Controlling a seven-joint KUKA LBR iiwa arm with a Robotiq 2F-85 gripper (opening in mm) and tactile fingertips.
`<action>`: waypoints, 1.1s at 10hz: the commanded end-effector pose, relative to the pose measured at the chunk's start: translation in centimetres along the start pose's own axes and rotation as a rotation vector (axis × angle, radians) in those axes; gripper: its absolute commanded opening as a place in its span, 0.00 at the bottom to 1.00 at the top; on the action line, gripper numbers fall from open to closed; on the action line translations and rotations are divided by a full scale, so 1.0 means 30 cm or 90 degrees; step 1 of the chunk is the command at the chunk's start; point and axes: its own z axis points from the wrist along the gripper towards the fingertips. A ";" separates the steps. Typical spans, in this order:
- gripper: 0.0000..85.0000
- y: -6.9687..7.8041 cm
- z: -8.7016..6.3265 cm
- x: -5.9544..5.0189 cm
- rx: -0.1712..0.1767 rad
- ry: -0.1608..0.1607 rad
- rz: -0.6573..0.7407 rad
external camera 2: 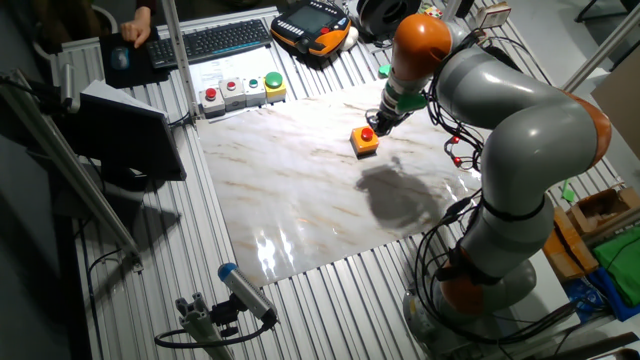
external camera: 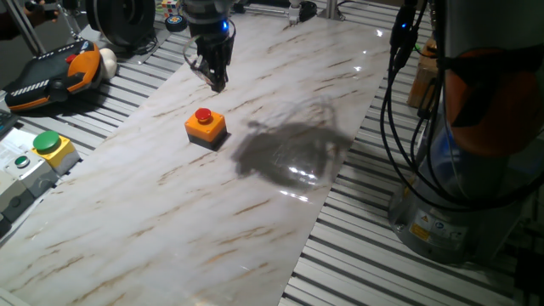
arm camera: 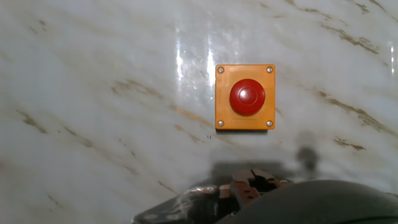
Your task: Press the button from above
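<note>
The button (external camera: 203, 116) is a round red cap on a small orange square box (external camera: 206, 129), standing on the marble tabletop (external camera: 255, 204). It also shows as the button (external camera 2: 367, 134) under the arm, and as the button (arm camera: 247, 97) up and right of centre in the hand view. My gripper (external camera: 218, 82) hangs above the table just beyond the box, not over the cap and not touching it. From the other side, the gripper (external camera 2: 379, 117) is up and right of the box. Its fingertips (arm camera: 252, 182) sit together at the bottom edge, shut on nothing.
A green button on a yellow box (external camera: 47, 143) sits off the marble at the left, beside a row of other switches (external camera 2: 235, 92). A teach pendant (external camera: 51, 75) lies behind it. Cables (external camera: 395, 110) and the robot base (external camera: 476, 127) stand along the right edge.
</note>
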 end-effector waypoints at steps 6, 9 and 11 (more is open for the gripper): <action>0.01 0.011 0.066 -0.030 -0.010 0.005 0.004; 0.01 0.011 0.098 -0.036 -0.016 0.011 0.006; 0.01 0.010 0.128 -0.039 -0.018 0.005 0.006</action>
